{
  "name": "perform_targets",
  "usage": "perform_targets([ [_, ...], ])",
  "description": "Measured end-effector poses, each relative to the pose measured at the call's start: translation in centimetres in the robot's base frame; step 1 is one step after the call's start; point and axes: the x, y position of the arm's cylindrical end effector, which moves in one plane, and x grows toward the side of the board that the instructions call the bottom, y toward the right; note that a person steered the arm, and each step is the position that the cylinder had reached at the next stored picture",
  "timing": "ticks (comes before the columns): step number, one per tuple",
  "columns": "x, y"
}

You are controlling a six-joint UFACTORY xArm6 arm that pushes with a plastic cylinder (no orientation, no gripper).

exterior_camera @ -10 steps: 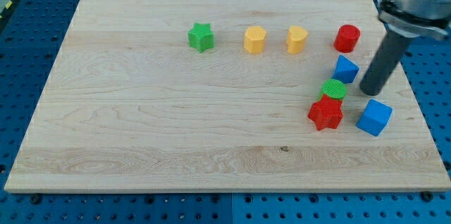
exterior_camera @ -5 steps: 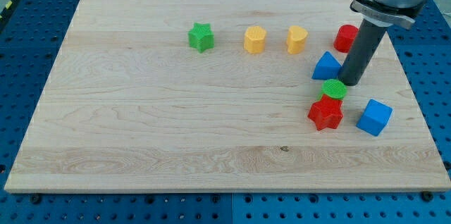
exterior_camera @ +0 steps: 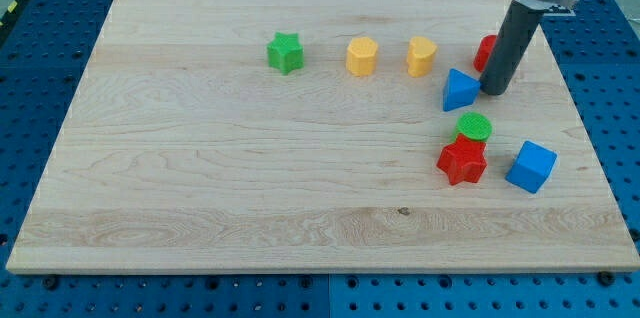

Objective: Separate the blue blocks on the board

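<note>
A blue triangular block (exterior_camera: pixel 459 90) lies at the board's right, below the top row. A blue cube (exterior_camera: pixel 531 166) sits lower right, well apart from it. My tip (exterior_camera: pixel 494 91) stands just right of the blue triangular block, close to or touching it, and in front of a red cylinder (exterior_camera: pixel 486 53) that the rod partly hides.
A green star (exterior_camera: pixel 285 52), a yellow hexagonal block (exterior_camera: pixel 362 57) and a yellow heart-like block (exterior_camera: pixel 422 56) line the top. A green cylinder (exterior_camera: pixel 475 126) touches a red star (exterior_camera: pixel 462 161) between the two blue blocks. The board's right edge (exterior_camera: pixel 575 108) is near.
My tip moved left and up the view from beside the green cylinder. The blue triangular block slid left and turned, now farther from the blue cube.
</note>
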Motion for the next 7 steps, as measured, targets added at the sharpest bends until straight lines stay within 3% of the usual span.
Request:
perform_targets([
  [2,0.0,-5.2],
  [5,2.5,-1.0],
  [7,2.8,-2.8],
])
